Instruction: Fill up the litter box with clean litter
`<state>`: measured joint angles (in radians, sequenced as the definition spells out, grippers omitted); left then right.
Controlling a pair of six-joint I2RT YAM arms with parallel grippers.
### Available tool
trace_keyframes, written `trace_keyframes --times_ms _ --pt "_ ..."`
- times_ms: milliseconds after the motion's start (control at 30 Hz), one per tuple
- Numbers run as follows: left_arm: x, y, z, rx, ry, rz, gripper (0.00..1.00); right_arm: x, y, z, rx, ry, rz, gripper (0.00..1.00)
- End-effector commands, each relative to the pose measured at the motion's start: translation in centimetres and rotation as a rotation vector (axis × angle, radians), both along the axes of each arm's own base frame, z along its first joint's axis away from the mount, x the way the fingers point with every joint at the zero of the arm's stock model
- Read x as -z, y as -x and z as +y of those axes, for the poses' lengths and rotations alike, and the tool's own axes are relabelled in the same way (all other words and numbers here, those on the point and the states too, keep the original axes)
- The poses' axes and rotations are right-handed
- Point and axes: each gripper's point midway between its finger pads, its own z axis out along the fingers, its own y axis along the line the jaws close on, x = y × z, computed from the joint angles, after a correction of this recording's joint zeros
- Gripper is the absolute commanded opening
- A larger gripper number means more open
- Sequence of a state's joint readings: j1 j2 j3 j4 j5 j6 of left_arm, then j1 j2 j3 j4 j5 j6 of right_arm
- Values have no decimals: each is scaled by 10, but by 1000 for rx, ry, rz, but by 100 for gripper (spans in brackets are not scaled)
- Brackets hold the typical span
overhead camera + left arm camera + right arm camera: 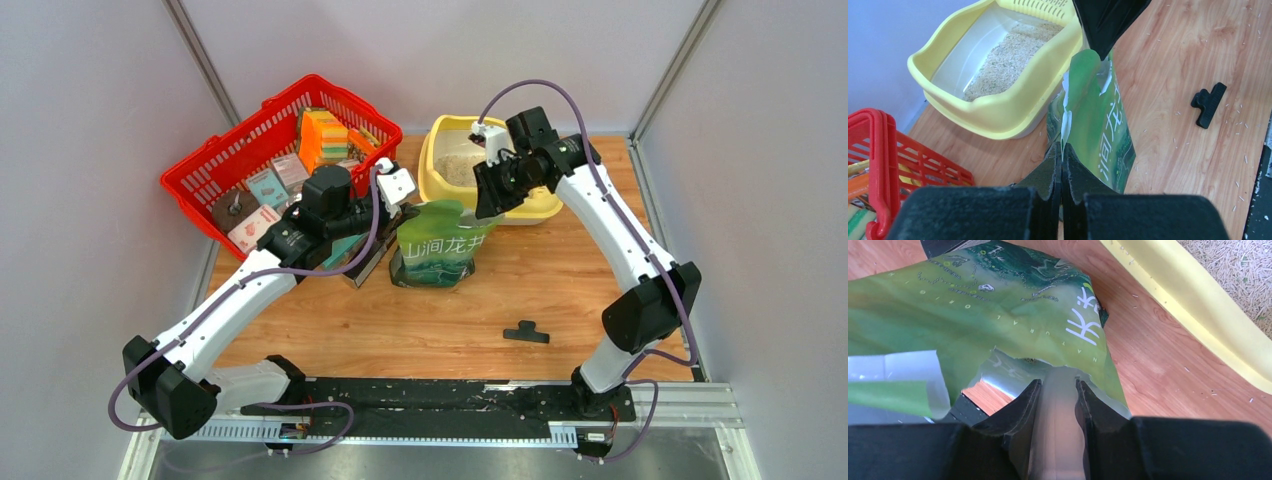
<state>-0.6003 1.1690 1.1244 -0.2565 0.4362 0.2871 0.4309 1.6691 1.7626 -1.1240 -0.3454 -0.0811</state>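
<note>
Litter box (431, 176): pale yellow tray, white inner basin, raised rounded rim, perforated strip along one side; upright at far edge of table (450, 320). Clean litter (461, 168): beige-grey granules, thin loose layer across part of basin floor.

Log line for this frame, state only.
left claw: shut on bag | right claw: shut on scoop handle | bag: upright, beside box | box: litter inside | clip: on table

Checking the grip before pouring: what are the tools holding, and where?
Left tool pinches one top edge of the green bag, right tool the handle of a scoop at the bag's open mouth.
</note>
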Motion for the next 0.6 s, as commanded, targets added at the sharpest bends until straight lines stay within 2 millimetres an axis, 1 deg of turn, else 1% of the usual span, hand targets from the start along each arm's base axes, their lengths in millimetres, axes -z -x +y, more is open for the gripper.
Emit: trace_keyframes --times_ms 0,100,133,200,233,267,433,500,567 --pt "-59 4 -4 17 130 -95 0 15 -20 -11 139 92 -62 0" --pt "-59 5 -4 18 143 -83 0 30 -18 -3 142 102 -34 0" --pt "-61 6 -4 21 149 -84 0 39 -15 -2 138 111 -21 0" --pt "-63 7 -6 28 161 -81 0 50 -12 0 136 124 -1 0" --pt "-64 8 -7 38 159 -85 0 59 -9 0 131 142 11 0" --pt "-66 10 -7 46 161 -96 0 64 -8 0 132 153 15 0" --pt "-72 10 -10 53 179 -109 0 103 1 -3 122 203 100 0" --pt "-75 9 -13 58 196 -112 0 124 10 -4 110 212 157 0" --pt "-79 8 -17 63 213 -119 0 136 20 6 73 169 213 0"
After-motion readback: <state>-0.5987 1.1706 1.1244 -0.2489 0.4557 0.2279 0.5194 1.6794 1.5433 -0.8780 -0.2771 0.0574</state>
